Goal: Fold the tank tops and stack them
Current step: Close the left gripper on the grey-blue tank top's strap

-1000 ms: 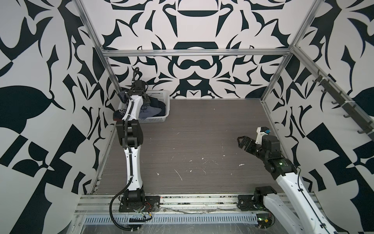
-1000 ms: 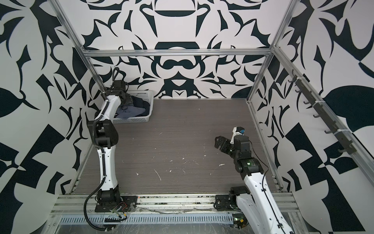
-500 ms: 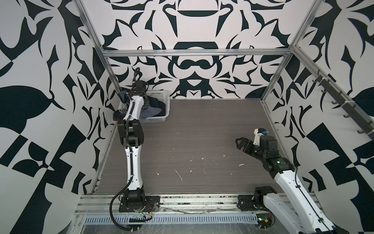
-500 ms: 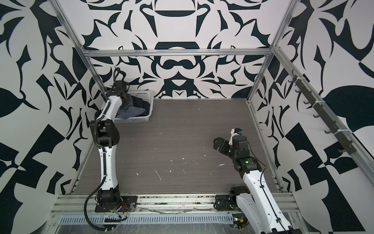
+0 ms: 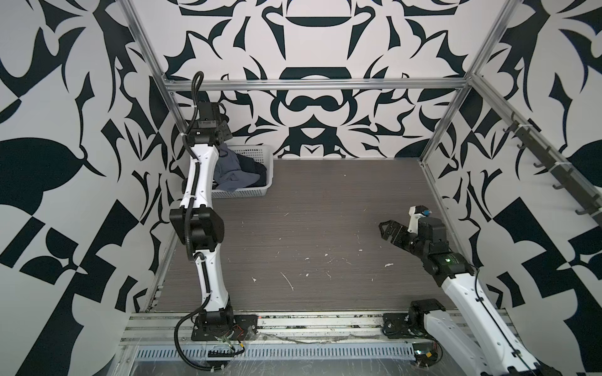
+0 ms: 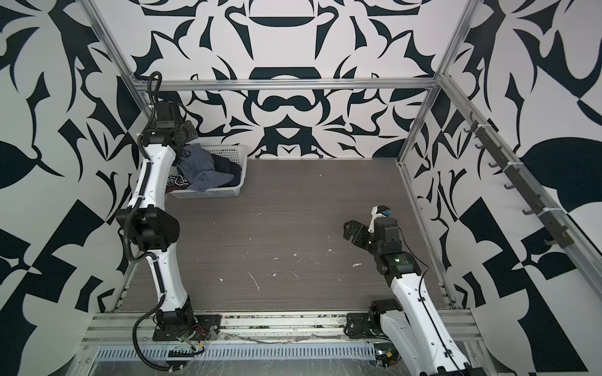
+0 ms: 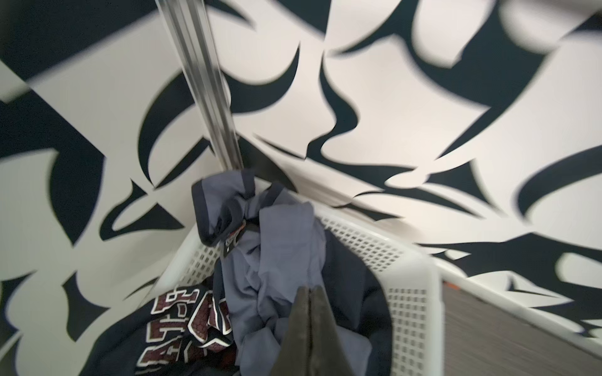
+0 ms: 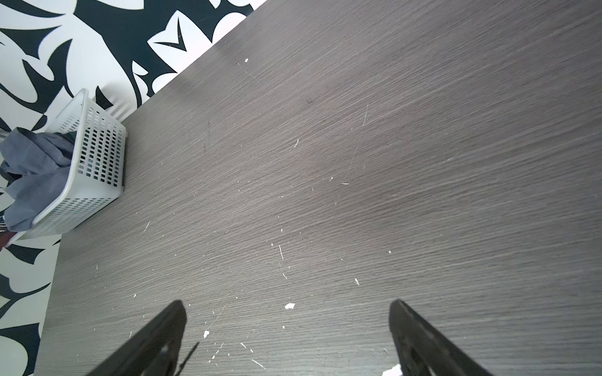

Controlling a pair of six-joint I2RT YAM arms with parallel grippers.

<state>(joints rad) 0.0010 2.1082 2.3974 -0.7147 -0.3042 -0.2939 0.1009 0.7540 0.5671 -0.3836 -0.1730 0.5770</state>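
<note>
Table (image 5: 325, 211) lies bare ahead of my right gripper (image 8: 286, 309), with nothing folded or stacked on it, so I judge we are at the very start, with the first garment still to be pulled out. The white basket (image 5: 247, 192) sits directly under my left gripper (image 7: 309, 289) and well apart from the right one. Both tank tops are inside it, bunched together. The grey-blue top (image 7: 280, 247) is heaped uppermost, below the left gripper's tips, with its navy-edged straps standing up beyond them. The navy top (image 7: 176, 325), with maroon lettering, lies lower and to one side of the tips, partly under the grey-blue one. The left gripper's jaws are pressed together with their tips in the air above the grey-blue cloth. They are shut on nothing, with no cloth between them. The right gripper stands wide over the table and holds nothing. Next I would need to take hold of the grey-blue top and lift straight up until it clears the basket rim, watching that the navy top does not drag out with it. Then I would carry it to the bare table, where the right gripper can take an edge and spread it flat.
</note>
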